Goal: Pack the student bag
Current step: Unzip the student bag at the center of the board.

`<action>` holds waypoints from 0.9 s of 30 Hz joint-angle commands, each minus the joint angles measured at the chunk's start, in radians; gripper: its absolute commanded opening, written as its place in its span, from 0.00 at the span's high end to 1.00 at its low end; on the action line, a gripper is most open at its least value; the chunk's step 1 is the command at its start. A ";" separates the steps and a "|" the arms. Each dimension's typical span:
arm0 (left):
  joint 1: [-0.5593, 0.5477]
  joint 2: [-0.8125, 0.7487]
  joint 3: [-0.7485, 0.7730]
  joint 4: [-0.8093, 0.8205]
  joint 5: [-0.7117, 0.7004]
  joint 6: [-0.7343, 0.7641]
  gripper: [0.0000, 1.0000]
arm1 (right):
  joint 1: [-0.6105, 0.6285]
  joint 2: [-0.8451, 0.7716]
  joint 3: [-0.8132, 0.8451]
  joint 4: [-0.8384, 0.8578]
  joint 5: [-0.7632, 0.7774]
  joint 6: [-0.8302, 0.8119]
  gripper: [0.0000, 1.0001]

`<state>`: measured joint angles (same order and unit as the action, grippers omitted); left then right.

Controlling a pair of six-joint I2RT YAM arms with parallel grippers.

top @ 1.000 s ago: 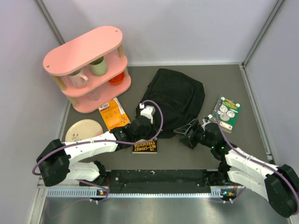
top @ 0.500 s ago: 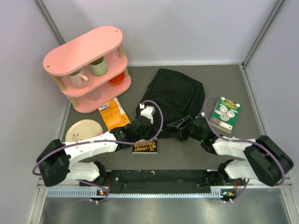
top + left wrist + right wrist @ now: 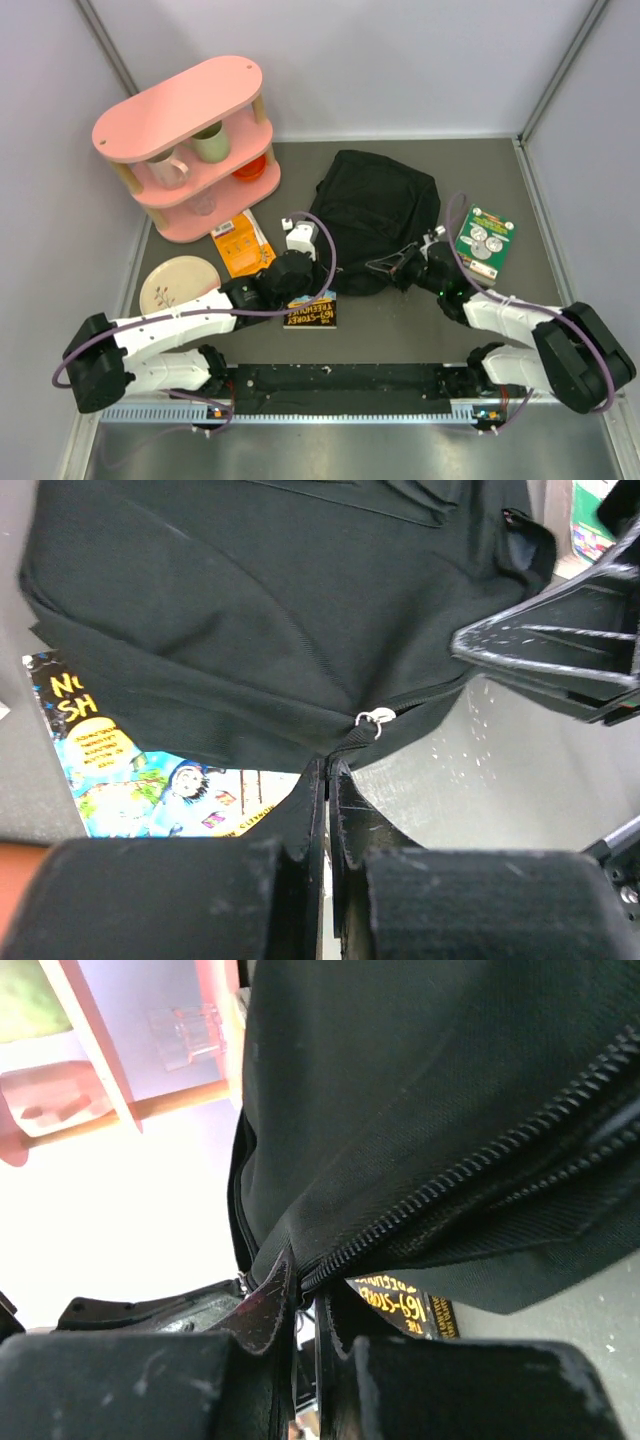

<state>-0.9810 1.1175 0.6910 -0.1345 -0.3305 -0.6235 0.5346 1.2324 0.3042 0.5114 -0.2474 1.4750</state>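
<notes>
Lying flat at 12 o'clock on the table [image 3: 400, 330]: student bag [image 3: 380, 215], soft, floppy, probably light. Left end effector [image 3: 327, 780] pinching its hem at 7 o'clock, right end effector [image 3: 300, 1300] nipping cloth beside the zip [image 3: 450, 1190] at 5 o'clock. Best gripped at hems.

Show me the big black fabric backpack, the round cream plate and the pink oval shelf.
big black fabric backpack [image 3: 380, 205], overhead view, middle of its upper panel.
round cream plate [image 3: 178, 281], overhead view, its bare centre.
pink oval shelf [image 3: 180, 105], overhead view, its top board.
</notes>
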 commanded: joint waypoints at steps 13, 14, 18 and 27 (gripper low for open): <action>0.094 0.044 0.015 -0.168 -0.269 0.093 1.00 | -0.269 -0.224 0.052 -0.479 0.076 -0.689 1.00; 0.096 0.044 0.015 -0.156 -0.263 0.094 1.00 | -0.275 -0.231 0.056 -0.490 0.073 -0.709 1.00; 0.100 0.030 0.005 -0.100 -0.214 0.117 1.00 | -0.286 -0.220 0.098 -0.560 0.085 -0.801 1.00; 0.102 0.079 0.010 -0.068 -0.104 0.137 1.00 | -0.441 -0.251 0.197 -0.645 0.108 -0.949 1.00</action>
<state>-0.9142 1.1999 0.7033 -0.1570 -0.3733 -0.5491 0.2070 0.9962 0.4419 -0.0528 -0.3183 0.6777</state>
